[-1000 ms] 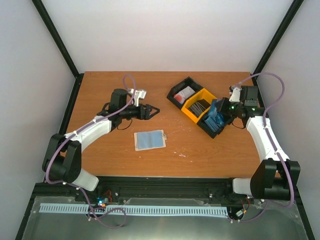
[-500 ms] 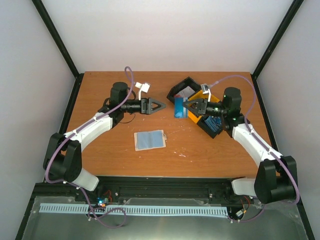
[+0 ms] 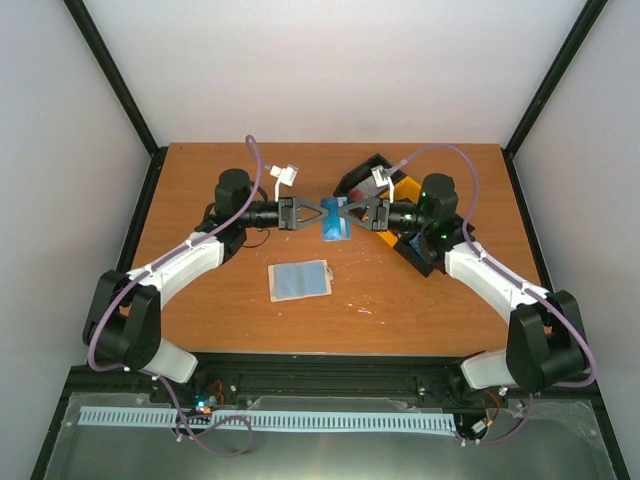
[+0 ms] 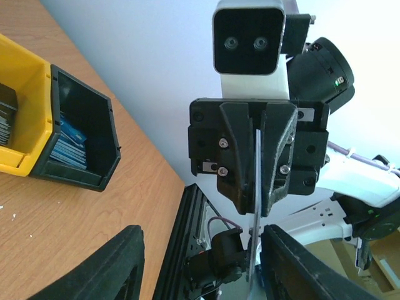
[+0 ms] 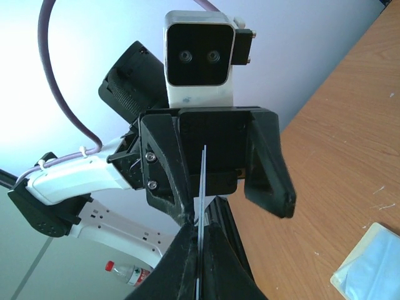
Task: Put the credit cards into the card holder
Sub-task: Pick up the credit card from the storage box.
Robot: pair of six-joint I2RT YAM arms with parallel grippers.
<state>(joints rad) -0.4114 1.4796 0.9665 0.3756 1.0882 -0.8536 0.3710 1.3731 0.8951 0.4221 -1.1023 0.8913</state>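
Wood table point(image 3: 400, 290) below | my right gripper point(image 3: 347, 212) is pinching a thin bright-blue card point(image 3: 333, 226) | left gripper point(image 3: 320, 212) is gaping around it

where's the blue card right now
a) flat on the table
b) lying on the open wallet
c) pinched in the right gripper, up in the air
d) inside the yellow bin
c: the right gripper is shut on the blue card in mid-air, with the left gripper open, its fingers apart on either side of it.
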